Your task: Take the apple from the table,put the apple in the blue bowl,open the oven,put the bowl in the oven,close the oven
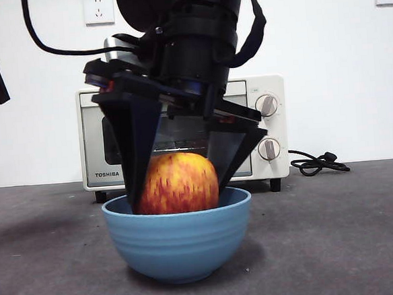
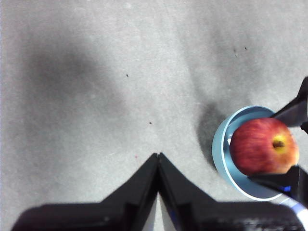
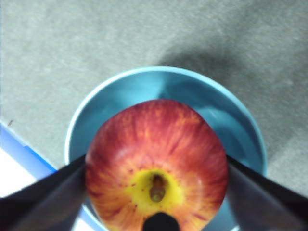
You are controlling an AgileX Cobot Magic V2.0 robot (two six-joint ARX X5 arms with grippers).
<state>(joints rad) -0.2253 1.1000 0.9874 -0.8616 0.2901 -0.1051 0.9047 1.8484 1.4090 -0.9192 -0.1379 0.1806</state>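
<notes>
While the right claw grips the apple by its two flanks, the fruit sits low inside the blue bowl, its upper half above the rim. Right wrist view: stem end faces the camera, one black jaw pressed on each side, bowl wall visible left, top and right of the apple. Whether the apple touches the bowl floor cannot be told from here.

Left claw: jaws pressed together, holding nothing, hanging over bare desk well apart from the bowl.

Oven stands behind the bowl, door shut, handle hidden by the arm.

Judgement: step in hand is the release of the apple into the bowl. To do it well:
- lower until the apple rests, so it does not drop and rock the bowl
- part the jaws only a little; the tips stand close to the rim and a wide spread could push the bowl
- lift straight up, clear of the rim, before any sideways travel

Risk: apple rolling to one side, bowl sliding on the desk
</notes>
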